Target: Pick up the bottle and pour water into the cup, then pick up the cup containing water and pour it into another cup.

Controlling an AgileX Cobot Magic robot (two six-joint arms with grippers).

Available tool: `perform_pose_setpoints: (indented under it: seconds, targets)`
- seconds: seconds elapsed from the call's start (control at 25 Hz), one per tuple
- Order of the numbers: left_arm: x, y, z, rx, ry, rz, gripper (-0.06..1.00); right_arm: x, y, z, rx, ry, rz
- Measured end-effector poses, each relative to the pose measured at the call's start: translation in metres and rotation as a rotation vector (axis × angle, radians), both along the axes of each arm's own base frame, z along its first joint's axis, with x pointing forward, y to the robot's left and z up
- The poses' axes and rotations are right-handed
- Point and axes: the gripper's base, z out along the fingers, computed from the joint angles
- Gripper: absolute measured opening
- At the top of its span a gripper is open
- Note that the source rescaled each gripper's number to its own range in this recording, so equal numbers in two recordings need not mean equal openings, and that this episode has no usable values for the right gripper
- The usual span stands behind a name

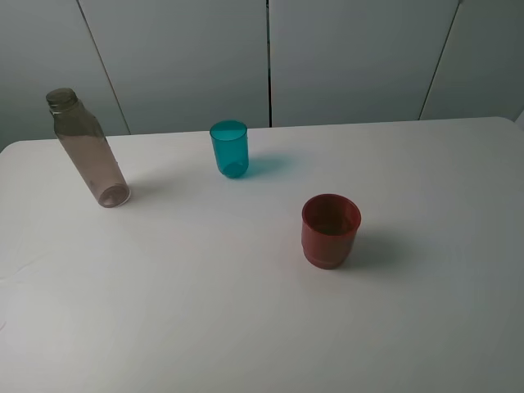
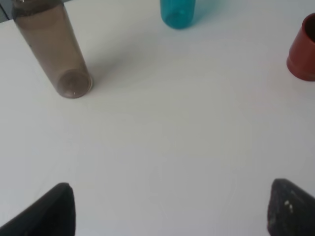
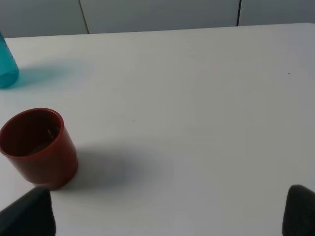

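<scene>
The smoky clear bottle with a grey cap stands upright at the table's far left; it also shows in the left wrist view. The slim teal cup stands upright at the back middle, and its base shows in the left wrist view and its edge in the right wrist view. The wider red-brown cup stands right of centre, seen also in the right wrist view and the left wrist view. My left gripper is open and empty, well short of the bottle. My right gripper is open and empty, near the red cup.
The white table ends at a back edge below grey wall panels. Neither arm shows in the exterior high view.
</scene>
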Motion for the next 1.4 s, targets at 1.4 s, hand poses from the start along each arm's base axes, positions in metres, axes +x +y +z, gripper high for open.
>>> perform_pose_setpoints:
  seconds: [1.4]
  targets:
    - [-0.023,0.007,-0.063,0.044,-0.159,0.519,1.0,0.0,0.0,0.0,0.0,0.0,0.0]
